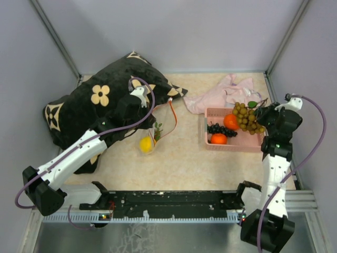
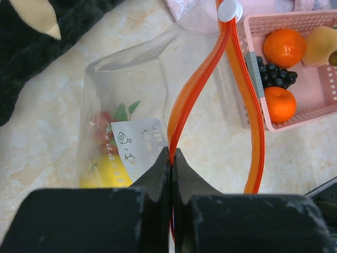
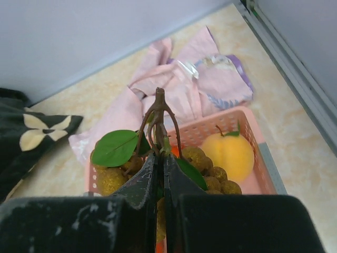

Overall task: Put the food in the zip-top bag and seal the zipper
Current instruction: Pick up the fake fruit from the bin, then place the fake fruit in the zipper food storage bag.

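Orange-red, narrow and flexible, the zipper (image 2: pixel 189 100) is clamped in the left gripper (image 2: pixel 171 158); its long axis is directed away from the jaws toward the pink lattice basket (image 2: pixel 318 87). A yellow lemon (image 2: pixel 102 174) is contained in the thin clear zip-top bag (image 2: pixel 131 79) on the table (image 2: pixel 47 142). The knobbly grape bunch (image 3: pixel 210 182) is pinched by its stem in the right gripper (image 3: pixel 159 158).

Soft, even light is falling from above, leaving only faint shadows on the table (image 1: pixel 184 158). A pale sheen is showing on the bag (image 2: pixel 131 68). Close to the lens, the dark fingers (image 2: pixel 156 176) are blurring in both wrist views.
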{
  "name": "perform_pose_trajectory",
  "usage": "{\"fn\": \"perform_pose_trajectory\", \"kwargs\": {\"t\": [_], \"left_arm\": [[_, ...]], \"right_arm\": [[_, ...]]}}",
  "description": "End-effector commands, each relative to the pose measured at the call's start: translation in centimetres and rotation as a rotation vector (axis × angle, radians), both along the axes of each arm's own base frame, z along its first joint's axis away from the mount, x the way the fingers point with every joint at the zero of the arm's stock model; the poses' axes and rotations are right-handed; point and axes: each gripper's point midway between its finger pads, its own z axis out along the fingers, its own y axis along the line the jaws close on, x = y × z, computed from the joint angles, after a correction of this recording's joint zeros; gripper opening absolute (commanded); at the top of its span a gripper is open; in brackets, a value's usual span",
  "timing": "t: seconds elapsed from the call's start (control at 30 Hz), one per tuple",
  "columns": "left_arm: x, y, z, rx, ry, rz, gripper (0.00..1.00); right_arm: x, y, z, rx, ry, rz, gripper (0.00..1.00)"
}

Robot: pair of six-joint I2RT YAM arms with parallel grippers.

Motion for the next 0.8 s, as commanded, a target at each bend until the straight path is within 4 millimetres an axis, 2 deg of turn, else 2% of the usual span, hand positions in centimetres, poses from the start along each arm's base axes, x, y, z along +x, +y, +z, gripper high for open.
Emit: {"fn": "perform_pose_trajectory", "kwargs": {"t": [0.0, 0.23, 0.43, 0.77], "left_arm": [[0.0, -0.2, 0.8, -0.021, -0.03, -0.023, 0.0], [-0.4, -0.7, 1.0, -0.015, -0.051, -0.09, 0.0], [-0.8, -1.1, 1.5, -0.009, -0.076, -0.146, 0.0], [-1.5, -1.7, 2.1, -0.014, -0.101, -0.227, 0.0]], "right_arm": [[0.1, 2.6, 7.4, -0.102, -0.222, 0.143, 0.0], [-0.8, 9.2, 11.3, -0.163, -0.376, 0.43, 0.0], [-2.5, 14.3, 14.9, -0.207, -0.55, 0.631, 0.0], [-6.3, 23.3, 17.6, -0.301, -0.76, 1.032, 0.0]]}}
